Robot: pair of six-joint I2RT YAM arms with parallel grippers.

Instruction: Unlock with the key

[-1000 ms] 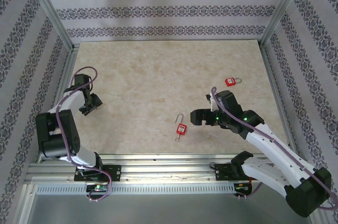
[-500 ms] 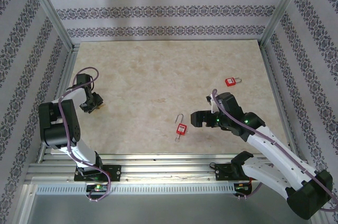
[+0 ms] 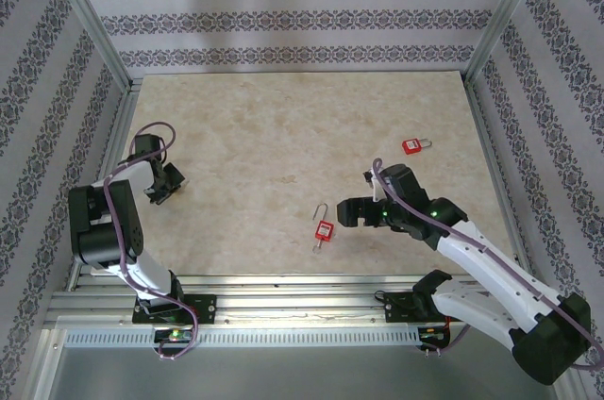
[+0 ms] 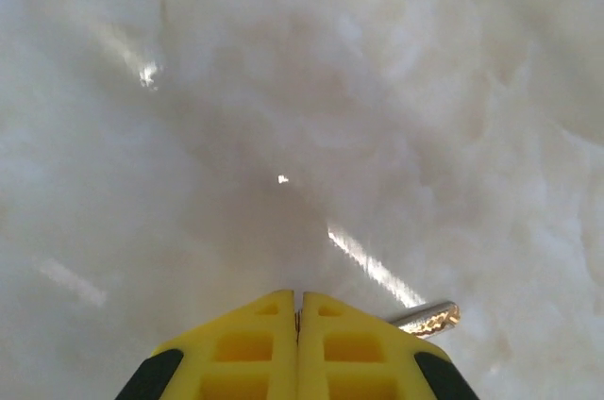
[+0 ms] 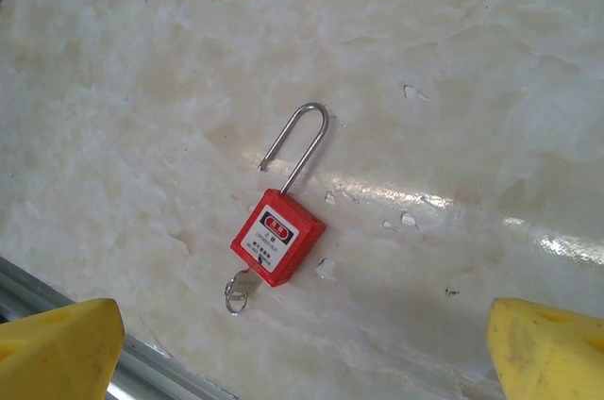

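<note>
Closest to the bases we see a red padlock (image 5: 277,235) lying flat on the table (image 3: 283,117). Its shackle is swung open and there is a small silver ring (image 5: 235,302) at its base; the ring hangs from a small silver key. Just right of it hovers the right gripper (image 3: 346,211), spread wide. In its wrist view the yellow fingertips (image 5: 57,348) sit in the two bottom corners, cut off by the frame, with the padlock between and beyond them.

Farther back, near the table's left edge, we find the left gripper (image 4: 298,301) low over the surface, its yellow fingers pressed together to a hairline seam. Another key (image 4: 425,318) is right there: a short silver toothed blade pokes out sideways from behind one finger. The fingers hide its head, so we cannot tell whether they clamp the key or merely cover it.

Farthest off, a second padlock (image 3: 411,145) lies toward the right side, well apart from both grippers; we cannot tell if it is locked
</note>
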